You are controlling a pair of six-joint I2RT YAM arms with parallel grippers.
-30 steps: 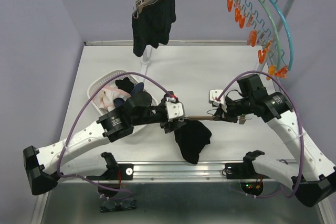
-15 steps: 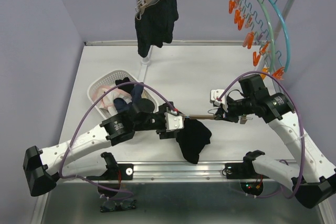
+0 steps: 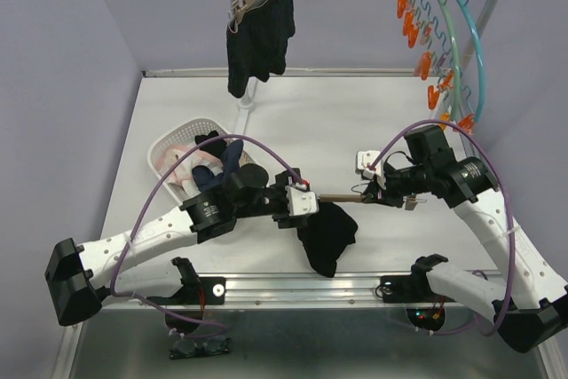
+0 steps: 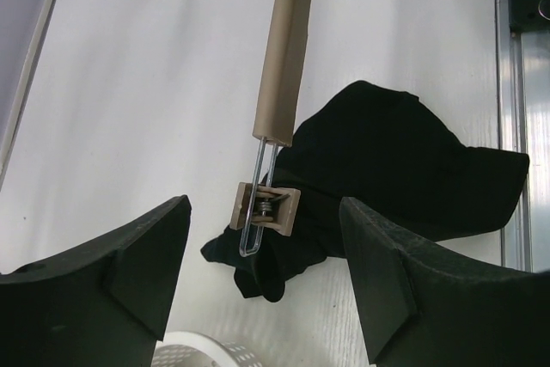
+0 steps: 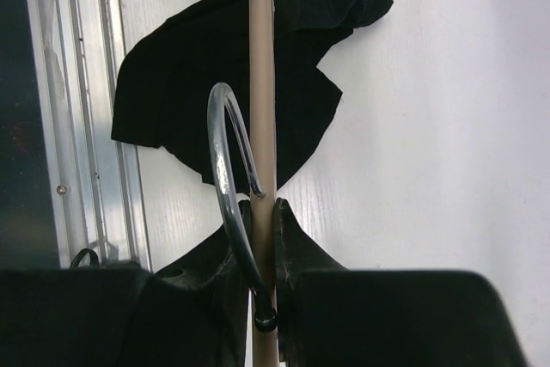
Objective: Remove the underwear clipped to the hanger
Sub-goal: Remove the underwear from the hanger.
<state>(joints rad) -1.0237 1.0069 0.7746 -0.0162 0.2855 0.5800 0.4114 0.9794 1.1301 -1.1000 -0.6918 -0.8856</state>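
On the table (image 3: 399, 113), near its front edge, black shorts (image 3: 327, 235) lay slumped, with one corner apparently caught in the clip (image 4: 265, 210) at the left end of the hanger (image 3: 342, 199). A second pair (image 3: 259, 37) hung from the far rail. The basket (image 3: 169, 144) at left held smaller pieces.

The right gripper (image 3: 377, 194) was clamped on the hanger bar beside the hook and held it low over the table. The left gripper (image 3: 297, 206) was spread wide, one finger on each side of the clip. As far as the wrist view showed, it touched neither clip nor cloth.

Step in hand, by judgement: release the clip. Recommended procedure:
1. Centre the fingers on the clip's wings, not on the wire loop or the bar.
2. Squeeze until the clip mouth opens.
3. Hold the right grip firm so the bar cannot twist.
4. Draw the cloth clear toward the basket.
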